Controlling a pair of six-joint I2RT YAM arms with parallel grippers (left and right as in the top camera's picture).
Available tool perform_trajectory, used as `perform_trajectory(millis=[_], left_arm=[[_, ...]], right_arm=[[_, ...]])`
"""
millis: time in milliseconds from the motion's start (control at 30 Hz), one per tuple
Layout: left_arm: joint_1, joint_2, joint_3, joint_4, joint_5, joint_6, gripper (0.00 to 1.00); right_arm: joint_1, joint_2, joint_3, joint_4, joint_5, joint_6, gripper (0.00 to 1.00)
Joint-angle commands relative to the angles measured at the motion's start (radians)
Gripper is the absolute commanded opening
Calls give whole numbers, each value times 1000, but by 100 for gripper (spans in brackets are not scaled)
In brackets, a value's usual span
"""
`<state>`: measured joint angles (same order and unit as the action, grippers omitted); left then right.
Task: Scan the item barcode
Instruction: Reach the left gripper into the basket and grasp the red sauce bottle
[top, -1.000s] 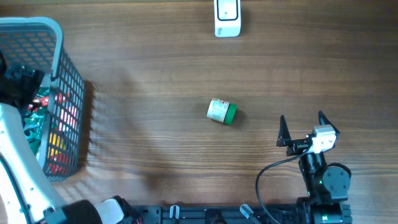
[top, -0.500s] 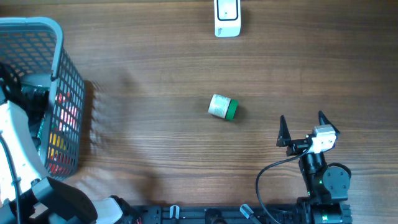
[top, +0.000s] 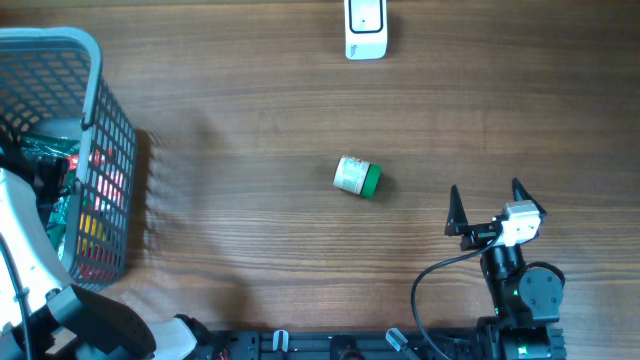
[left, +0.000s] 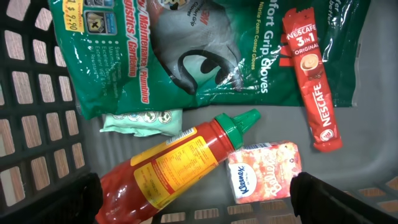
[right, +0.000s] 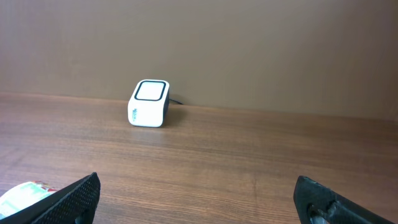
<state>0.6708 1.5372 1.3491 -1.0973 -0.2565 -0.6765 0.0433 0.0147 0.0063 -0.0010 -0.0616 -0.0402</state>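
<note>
Wooden surface, overhead: the right end effector stands spread wide and empty. One white jar with a green lid lies on its side mid-surface, apart from it; one white scanner sits at the far edge, one grey basket at the left. Left wrist: the left end effector hangs released inside the basket, gripping nothing, above one ketchup bottle, one glove pack, one coffee sachet, one tissue pack. Right wrist: fingers apart, scanner ahead, jar at lower left.
</note>
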Motion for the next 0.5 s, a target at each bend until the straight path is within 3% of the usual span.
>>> perform_trajectory(millis=[0, 467], left_arm=[[6, 6, -49, 25, -30, -13, 100], [6, 18, -301, 249, -48, -13, 100]], right_arm=[[5, -5, -1, 2, 2, -12, 100], [5, -4, -1, 2, 2, -12, 100]])
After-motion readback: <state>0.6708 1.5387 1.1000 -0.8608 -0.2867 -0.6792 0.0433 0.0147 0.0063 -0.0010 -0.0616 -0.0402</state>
